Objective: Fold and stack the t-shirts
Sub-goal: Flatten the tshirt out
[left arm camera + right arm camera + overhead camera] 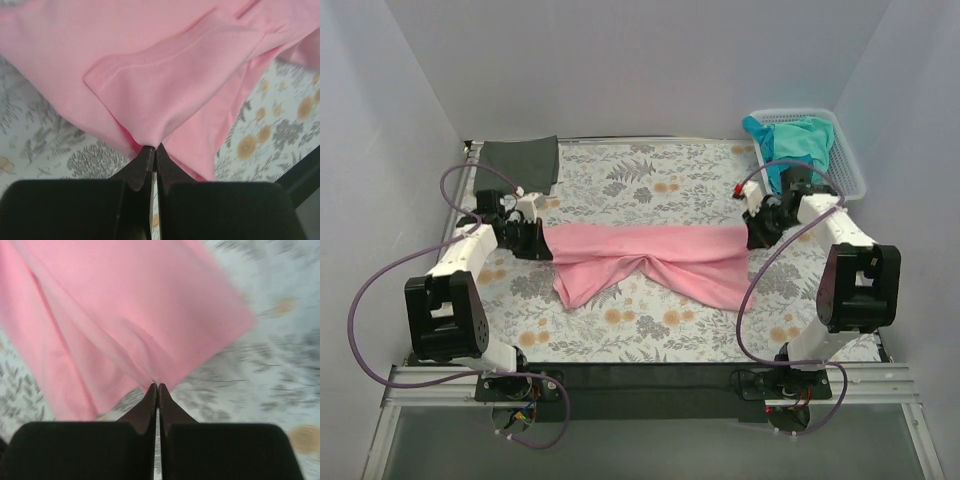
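My left tool point(152, 148) and right tool point(157, 385) pinched opposite ends of the pink t-shirt point(650, 256). It looked limp and light; I judged its corners the best hold.

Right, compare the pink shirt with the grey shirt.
The pink shirt lies mid-table, stretched wide; the grey shirt sits at the far left corner as a smaller, flat patch. The pink shirt is pinched at its ends by the left gripper and right gripper; the grey shirt is touched by neither. The pink shirt is creased and bunched; the grey shirt looks smooth. Both are plain cloth on the tablecloth.
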`<control>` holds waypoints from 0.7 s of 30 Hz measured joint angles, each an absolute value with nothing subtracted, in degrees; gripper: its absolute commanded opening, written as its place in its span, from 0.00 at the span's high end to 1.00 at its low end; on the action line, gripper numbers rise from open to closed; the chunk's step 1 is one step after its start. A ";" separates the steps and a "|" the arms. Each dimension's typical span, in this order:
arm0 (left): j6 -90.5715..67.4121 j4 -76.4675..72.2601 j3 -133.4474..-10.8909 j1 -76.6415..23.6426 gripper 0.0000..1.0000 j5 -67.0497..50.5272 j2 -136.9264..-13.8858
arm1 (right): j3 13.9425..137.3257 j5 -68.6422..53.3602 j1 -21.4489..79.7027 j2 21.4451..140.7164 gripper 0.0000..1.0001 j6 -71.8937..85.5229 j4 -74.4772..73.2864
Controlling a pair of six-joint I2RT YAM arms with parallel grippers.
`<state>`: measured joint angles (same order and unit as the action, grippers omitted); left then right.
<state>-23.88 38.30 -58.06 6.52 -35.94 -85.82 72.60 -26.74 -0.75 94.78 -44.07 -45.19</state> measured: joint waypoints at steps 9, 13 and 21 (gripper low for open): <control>-17.93 40.42 -51.11 6.59 1.00 -31.42 -84.71 | 59.64 -24.38 2.50 92.99 0.57 -49.43 -48.97; -17.74 40.53 -51.94 6.59 1.00 -31.20 -84.90 | 64.47 -25.69 1.39 94.06 0.62 -47.79 -50.09; -17.80 40.69 -55.37 6.59 1.00 -31.27 -86.15 | 70.08 -28.21 -0.86 99.31 0.68 -45.12 -51.05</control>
